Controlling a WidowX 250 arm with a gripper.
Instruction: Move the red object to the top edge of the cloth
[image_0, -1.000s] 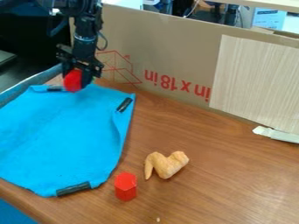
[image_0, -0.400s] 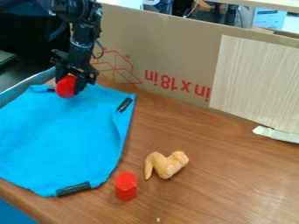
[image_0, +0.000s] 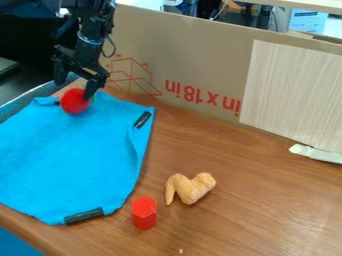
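From my remote seat, I see the wooden table (image_0: 220, 145) in fairly bright, even light. The blue cloth (image_0: 67, 155) is brightly lit too, with soft shading along its folded right side. The red hexagonal block (image_0: 143, 212) is lighter on top than on its sides, suggesting light from above. The upper left background lies in deep, nearly black shadow.

Gripper (image_0: 75, 89), upper left, fingers parted, over a rounded red object (image_0: 73, 102) at the top edge of the blue cloth (image_0: 70, 155). A black clip (image_0: 84, 215) lies at the cloth's lower edge, another near its upper right corner. On the brown table (image_0: 220, 220), a red hexagonal block (image_0: 143, 214) stands near a tan wing-shaped piece (image_0: 190, 188). Behind: printed cardboard (image_0: 194, 65).
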